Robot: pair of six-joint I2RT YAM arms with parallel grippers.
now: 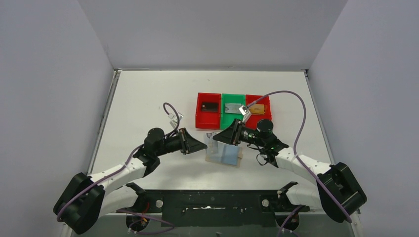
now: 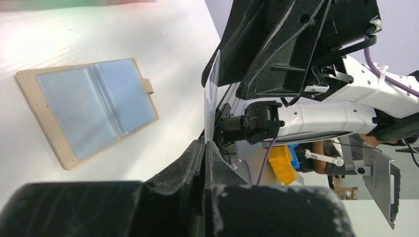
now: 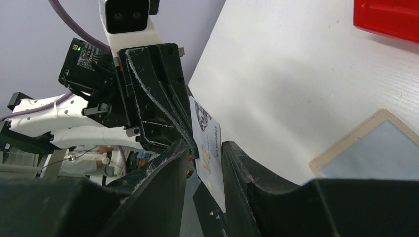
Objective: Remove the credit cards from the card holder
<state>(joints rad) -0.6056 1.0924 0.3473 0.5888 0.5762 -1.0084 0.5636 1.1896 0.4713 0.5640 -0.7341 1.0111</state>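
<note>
Now my left pincer (image 2: 205,148) pinches the credit card (image 2: 211,98) tight; my right pincer (image 3: 205,148) brackets it, half-open; the card holder (image 1: 225,154) lies at five o'clock from it.

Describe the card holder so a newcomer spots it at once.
On the white table, find the row of red and green trays near the middle. Just in front of them, toward the robot, the card holder lies open and flat. Unlike the bright, deep trays, it is thin, tan-edged, with two pale blue panels and a small tab.
</note>
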